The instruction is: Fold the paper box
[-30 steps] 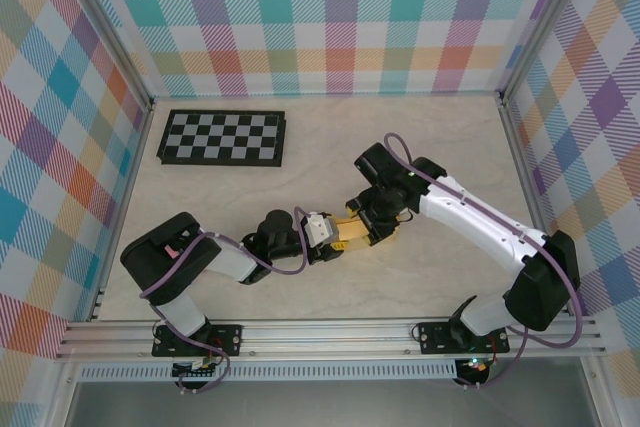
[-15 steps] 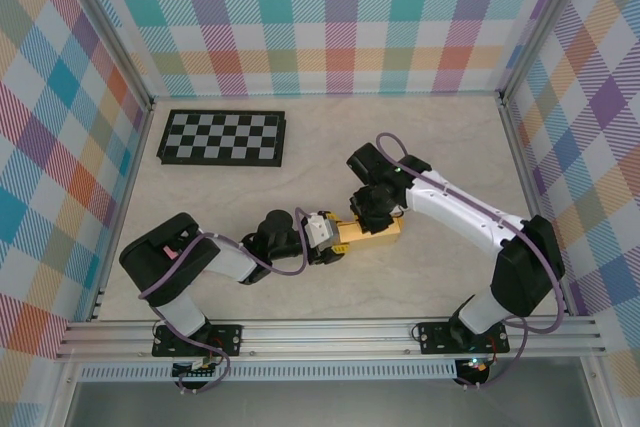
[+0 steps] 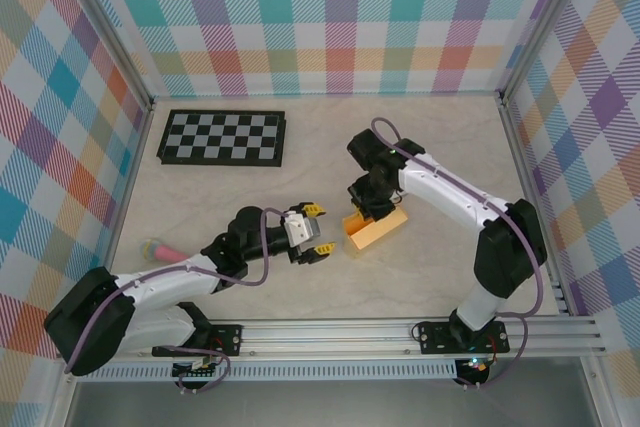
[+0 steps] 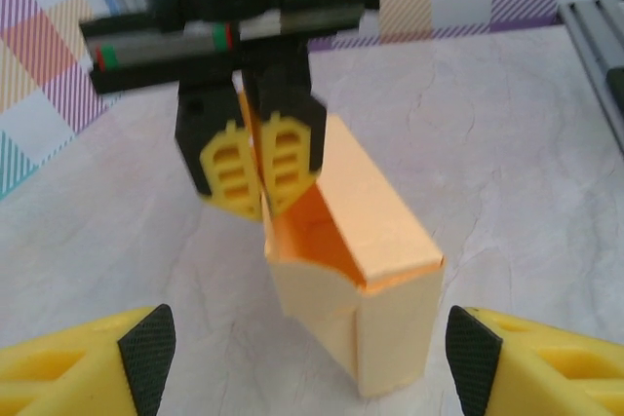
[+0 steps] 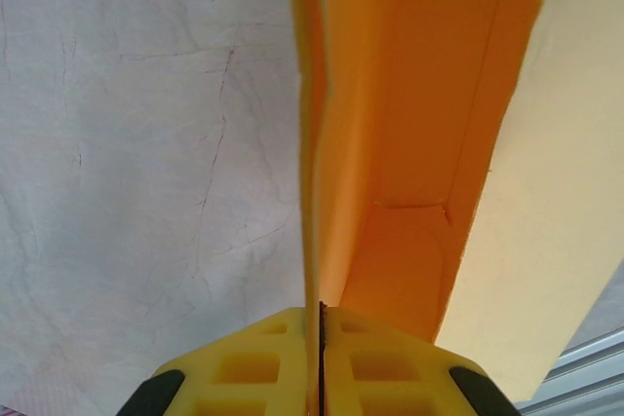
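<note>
Right tool (image 4: 261, 168): clamped shut on thin upstanding panel of small yellow-orange thin-card paper box (image 4: 361, 270). Resting on pale marbled tabletop (image 3: 450, 147) directly below that tool, top open, curved tuck flap at end nearest left tool (image 3: 322, 231). Left tool: spread wide, holding nothing, just short of box.

Likely very light, flimsy, easily creased; prone to sliding on smooth tabletop. Best pinched gently at flap edges near score lines, other tool bracing.
</note>
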Tool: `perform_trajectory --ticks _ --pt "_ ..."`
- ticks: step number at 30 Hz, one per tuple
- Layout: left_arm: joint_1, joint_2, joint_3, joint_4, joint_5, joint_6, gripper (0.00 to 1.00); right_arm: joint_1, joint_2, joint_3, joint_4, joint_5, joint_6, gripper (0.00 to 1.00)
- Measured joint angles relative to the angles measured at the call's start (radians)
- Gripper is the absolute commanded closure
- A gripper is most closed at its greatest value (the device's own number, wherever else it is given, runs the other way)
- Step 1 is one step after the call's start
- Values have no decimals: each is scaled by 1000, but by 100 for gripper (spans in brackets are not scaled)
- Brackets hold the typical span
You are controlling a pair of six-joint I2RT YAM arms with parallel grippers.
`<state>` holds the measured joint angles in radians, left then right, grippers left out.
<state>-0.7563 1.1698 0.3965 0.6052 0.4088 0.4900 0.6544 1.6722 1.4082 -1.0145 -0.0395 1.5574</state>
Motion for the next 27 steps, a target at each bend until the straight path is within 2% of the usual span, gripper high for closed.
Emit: perform_trajectory --ticks 3,9,12,14,16,20,27 --pt "24 55 0 -10 3 10 34 -5 9 8 -13 -6 -52 93" --pt "32 153 3 -2 22 -19 30 -6 10 7 -18 -29 -97 94" --pt "24 192 38 1 41 -53 24 -7 12 7 -18 -29 -108 94" --pt "3 225 63 31 31 -86 6 -7 16 7 -18 -29 -112 94" --pt "-48 251 68 86 -7 -133 0 -7 21 7 -13 -29 -116 93" --pt "-174 313 52 202 -93 -178 0 -7 23 7 -10 -32 -116 94" --pt "-224 475 22 398 -277 -278 0 -14 24 6 -6 -33 -107 94"
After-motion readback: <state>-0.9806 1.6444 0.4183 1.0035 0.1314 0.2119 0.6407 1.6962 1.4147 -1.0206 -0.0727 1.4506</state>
